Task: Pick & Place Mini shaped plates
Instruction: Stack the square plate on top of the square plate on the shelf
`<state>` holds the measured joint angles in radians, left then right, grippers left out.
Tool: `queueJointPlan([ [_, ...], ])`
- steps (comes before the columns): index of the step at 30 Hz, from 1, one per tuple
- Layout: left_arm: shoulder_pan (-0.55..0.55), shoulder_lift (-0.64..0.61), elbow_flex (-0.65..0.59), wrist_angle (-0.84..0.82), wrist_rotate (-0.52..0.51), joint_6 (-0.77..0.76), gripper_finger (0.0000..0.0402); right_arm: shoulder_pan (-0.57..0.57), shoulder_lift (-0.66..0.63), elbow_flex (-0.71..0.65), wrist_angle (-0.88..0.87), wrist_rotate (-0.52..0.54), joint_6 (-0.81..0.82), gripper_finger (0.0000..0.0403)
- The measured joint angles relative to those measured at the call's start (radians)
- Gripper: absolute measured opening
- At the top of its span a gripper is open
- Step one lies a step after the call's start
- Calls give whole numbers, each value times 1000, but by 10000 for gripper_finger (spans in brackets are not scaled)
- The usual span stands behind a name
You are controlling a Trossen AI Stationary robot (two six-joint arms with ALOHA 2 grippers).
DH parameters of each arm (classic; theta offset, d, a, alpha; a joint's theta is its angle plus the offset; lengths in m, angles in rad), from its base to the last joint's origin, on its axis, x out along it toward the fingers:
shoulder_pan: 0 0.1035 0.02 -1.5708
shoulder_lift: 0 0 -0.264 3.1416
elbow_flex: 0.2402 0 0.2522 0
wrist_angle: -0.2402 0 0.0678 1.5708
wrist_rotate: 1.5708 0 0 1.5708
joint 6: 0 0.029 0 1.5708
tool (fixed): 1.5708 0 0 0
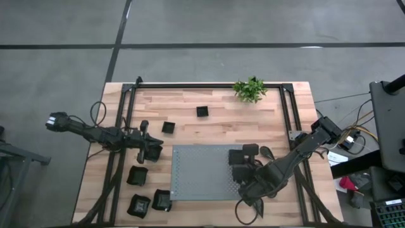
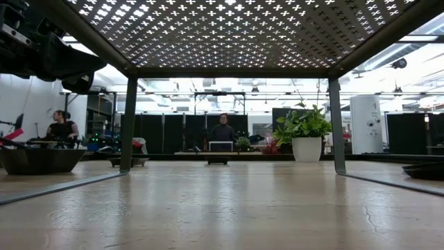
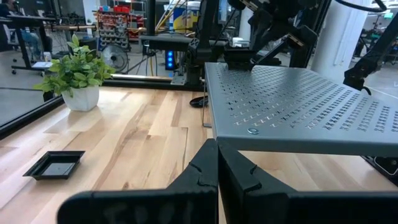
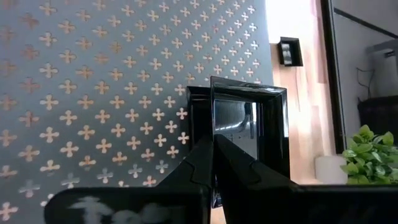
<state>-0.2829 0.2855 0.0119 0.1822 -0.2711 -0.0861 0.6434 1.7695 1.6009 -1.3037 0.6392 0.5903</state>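
Observation:
Over the grey perforated platform (image 1: 196, 174), my right gripper (image 1: 244, 166) is shut on a glossy black square mini plate (image 4: 249, 124). A second dark plate (image 1: 251, 149) and a teardrop one (image 1: 266, 152) lie by the platform's right edge. Two small square plates (image 1: 202, 111) (image 1: 168, 127) rest flat on the wooden table behind the platform. Three larger ones (image 1: 137, 175) (image 1: 140, 204) (image 1: 162, 199) sit at the near left. My left gripper (image 1: 152, 149) is shut and level at the platform's left side, touching nothing. My right gripper (image 4: 213, 146) pinches the square plate's raised rim (image 4: 213, 118) at one side, one finger outside the rim and one inside. The fingers slant down from the table's right side. The plate stays open side up over the platform; I cannot tell whether it rests on the platform.
A small potted plant (image 1: 250, 90) stands at the far edge. A black frame (image 1: 209, 85) runs round the table's back and sides. The platform stands raised on legs (image 2: 127, 125). Bare wood lies between the platform and the far edge. People sit in the room beyond.

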Motion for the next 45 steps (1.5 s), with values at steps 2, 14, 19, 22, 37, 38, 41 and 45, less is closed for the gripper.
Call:
queueJointPlan([
  [2, 0, 0, 0, 0, 0, 0, 0, 0, 0, 0, 0, 4, 0, 14],
  [14, 0, 0, 0, 0, 0, 0, 0, 0, -11, 0, 1, 12, 2, 98],
  [19, 0, 0, 0, 0, 0, 0, 0, 0, -50, 0, 10, 65, -22, 104],
  [22, 0, 0, 0, -1, 0, 0, 0, -9, -57, 0, 19, 149, -88, 100],
  [37, 0, 1, 0, -6, 0, 0, 0, -282, -112, 0, 340, 52, -645, 91],
  [38, 0, 1, 0, -6, 0, 0, 0, -309, -114, 0, 376, 16, -677, 93],
  [41, 0, 1, 0, -6, 0, 0, 0, -382, -115, 0, 455, -37, -772, 104],
  [45, 0, 1, 0, -5, 0, 0, 0, -481, -107, 0, 543, -103, -881, 132],
])
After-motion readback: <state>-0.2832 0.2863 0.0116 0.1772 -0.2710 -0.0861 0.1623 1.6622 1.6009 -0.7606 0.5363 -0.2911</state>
